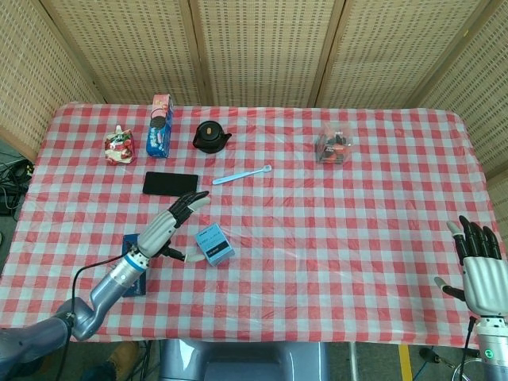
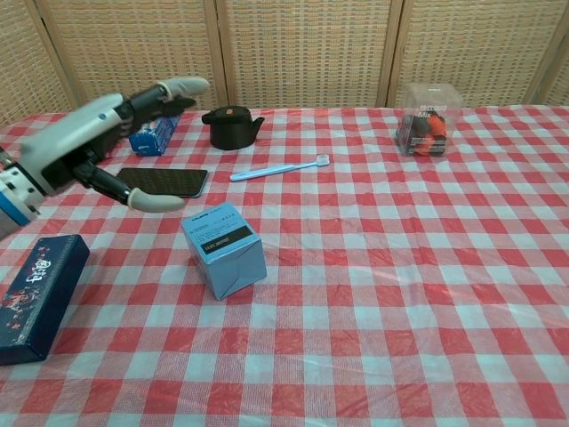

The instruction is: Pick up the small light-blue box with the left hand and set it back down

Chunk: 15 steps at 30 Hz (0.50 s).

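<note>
The small light-blue box stands on the checkered tablecloth, a dark label on its top face. My left hand hovers just left of it with fingers spread wide, touching nothing; the thumb points toward the box with a small gap between. My right hand hangs off the table's near right corner, fingers straight and apart, holding nothing; the chest view does not show it.
A dark blue flat box lies under my left forearm. Behind it are a black phone, a light-blue toothbrush, a black teapot, a blue cookie pack, a snack pouch and a clear box.
</note>
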{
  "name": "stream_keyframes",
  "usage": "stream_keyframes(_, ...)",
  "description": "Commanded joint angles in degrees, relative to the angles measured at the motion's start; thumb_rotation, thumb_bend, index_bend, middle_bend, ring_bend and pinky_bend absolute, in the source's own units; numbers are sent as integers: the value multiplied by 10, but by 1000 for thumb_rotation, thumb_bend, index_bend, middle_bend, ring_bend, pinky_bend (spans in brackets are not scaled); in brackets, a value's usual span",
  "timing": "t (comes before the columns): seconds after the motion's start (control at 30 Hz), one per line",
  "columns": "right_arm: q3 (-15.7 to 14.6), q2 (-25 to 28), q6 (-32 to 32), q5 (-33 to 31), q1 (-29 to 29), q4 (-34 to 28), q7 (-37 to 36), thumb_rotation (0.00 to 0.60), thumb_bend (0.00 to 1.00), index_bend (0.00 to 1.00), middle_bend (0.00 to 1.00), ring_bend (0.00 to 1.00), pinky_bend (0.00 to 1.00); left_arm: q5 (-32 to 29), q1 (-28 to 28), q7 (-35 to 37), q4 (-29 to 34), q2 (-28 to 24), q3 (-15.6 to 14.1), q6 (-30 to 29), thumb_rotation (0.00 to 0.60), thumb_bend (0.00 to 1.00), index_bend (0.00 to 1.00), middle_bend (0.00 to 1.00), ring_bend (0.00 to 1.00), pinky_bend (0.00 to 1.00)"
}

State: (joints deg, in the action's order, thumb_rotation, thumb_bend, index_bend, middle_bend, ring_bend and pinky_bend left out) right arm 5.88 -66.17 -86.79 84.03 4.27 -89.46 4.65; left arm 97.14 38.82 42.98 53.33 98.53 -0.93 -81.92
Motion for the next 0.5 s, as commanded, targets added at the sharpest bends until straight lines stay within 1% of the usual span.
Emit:
stream_keyframes(0.03,-1,1,-3,4,-1,-2,-2,600,0,61,0,0,0,-18,-42,-161,133,-129,3,-27,600,0,0,0,0,0)
stream_keyframes(0.13,-2,2,-6,8,-2,-3,-4,600,0,61,0,0,0,-54,-76,-254,222,-197,-5,-16,600,0,0,0,0,0)
stream_keyframes(0.17,-3,3,-7,10,-2,-4,-6,600,0,61,0,0,0,-77,-94,-298,263,-226,-9,-12,600,0,0,0,0,0)
stream_keyframes(0.3,-4,6,-10,15,-4,-5,-13,600,0,61,0,0,0,-161,-150,-430,395,-310,-26,-3,600,0,0,0,0,0)
stream_keyframes(0.4,-5,8,-13,18,-5,-6,-19,600,0,61,0,0,0,-178,-177,-460,434,-336,-30,-23,600,0,0,0,0,0)
stream_keyframes(0.5,-5,12,-15,20,-6,-7,-29,600,0,61,0,0,0,-172,-205,-460,448,-347,-37,-46,600,0,0,0,0,0)
